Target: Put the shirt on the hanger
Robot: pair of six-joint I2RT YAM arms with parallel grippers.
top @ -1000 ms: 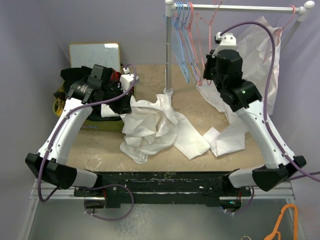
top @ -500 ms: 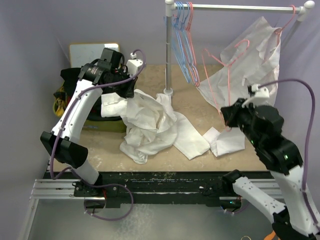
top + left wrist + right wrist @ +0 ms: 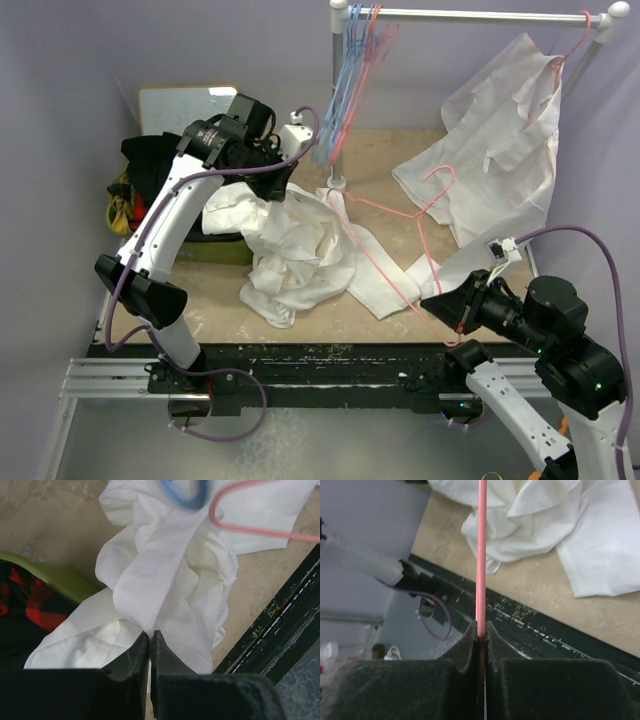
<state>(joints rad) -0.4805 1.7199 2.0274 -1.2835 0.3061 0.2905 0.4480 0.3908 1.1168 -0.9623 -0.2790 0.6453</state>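
Toward the tabletop's far left corner, my left gripper pinches the limp, light shirt mid-fabric; I'd judge the collar grips better. Meanwhile my right gripper clamps the thin, springy hanger.

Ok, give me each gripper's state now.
Left gripper: closed on the white shirt.
Right gripper: closed on the pink hanger.

- Pale lilac walls close in the back and both sides.
- A beige, speckled tabletop.
- A white clothes rail stands at its far edge.
- A small whiteboard leans back-left.
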